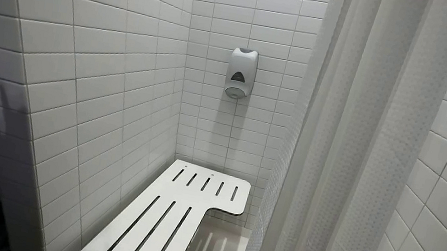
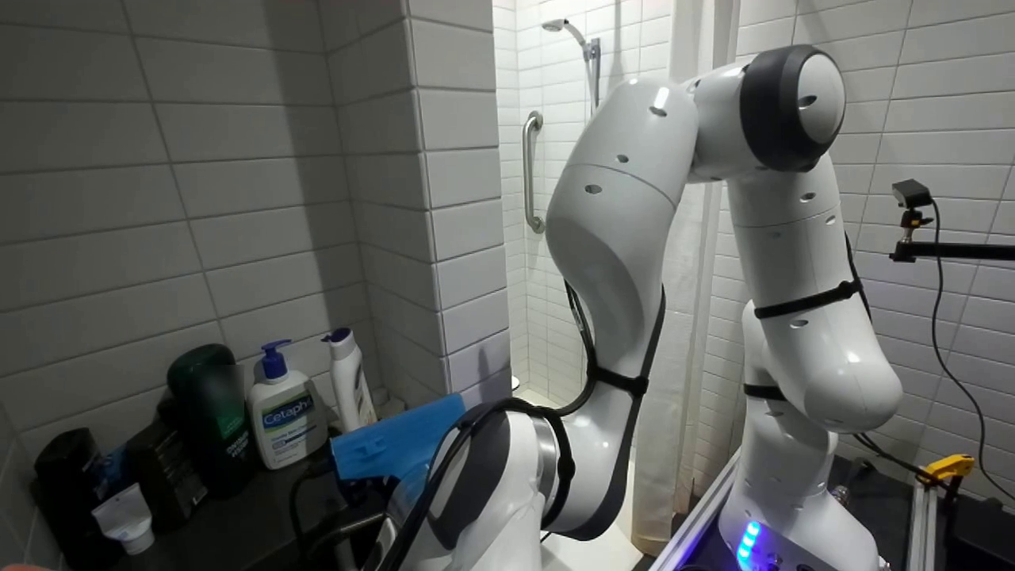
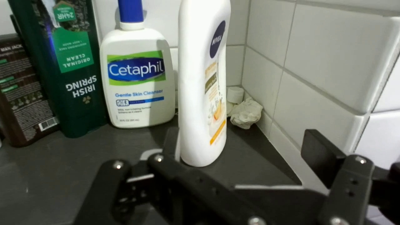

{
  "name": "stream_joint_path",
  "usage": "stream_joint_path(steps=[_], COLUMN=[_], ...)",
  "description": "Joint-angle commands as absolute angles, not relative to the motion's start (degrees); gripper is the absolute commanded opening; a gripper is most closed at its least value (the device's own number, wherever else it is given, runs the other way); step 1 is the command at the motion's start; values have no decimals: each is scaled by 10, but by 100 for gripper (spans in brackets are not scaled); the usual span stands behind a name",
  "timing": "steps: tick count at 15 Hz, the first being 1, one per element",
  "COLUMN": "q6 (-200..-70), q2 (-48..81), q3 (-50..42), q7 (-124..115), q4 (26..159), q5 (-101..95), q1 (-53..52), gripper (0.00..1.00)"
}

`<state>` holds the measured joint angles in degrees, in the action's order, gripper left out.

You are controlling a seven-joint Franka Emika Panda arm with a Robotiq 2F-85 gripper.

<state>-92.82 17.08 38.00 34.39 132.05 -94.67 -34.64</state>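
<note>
In the wrist view my gripper [image 3: 247, 145] stands open, its fingers wide apart low over a dark counter [image 3: 62, 175]. The white Nivea bottle [image 3: 200, 84] stands upright just inside the left finger; I cannot tell whether they touch. Behind it to the left is the white Cetaphil pump bottle [image 3: 137, 93] with a blue top. Further left come the dark green Irish Spring bottle [image 3: 72, 90] and a brown bottle [image 3: 28, 106]. Near the right finger [image 3: 322, 153] is the tiled wall. In an exterior view the arm [image 2: 626, 238] reaches down to the counter, its gripper mostly hidden.
A crumpled white wad [image 3: 247, 114] and a small white cylinder [image 3: 235, 94] lie in the corner. A tiled pillar [image 2: 452, 198] stands beside the bottles. A white tube [image 2: 127, 515] stands at the counter's left. An exterior view shows a shower bench [image 1: 175, 193] and curtain [image 1: 353, 144].
</note>
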Motion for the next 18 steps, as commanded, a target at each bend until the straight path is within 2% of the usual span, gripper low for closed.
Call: stream_joint_path(steps=[1,18], q6=[-926,-957], q2=[162,184], q3=[363,312], q7=[330,337], q4=[1318,1299], q5=[-974,-1061], q1=[-347,-347], gripper=[100,100])
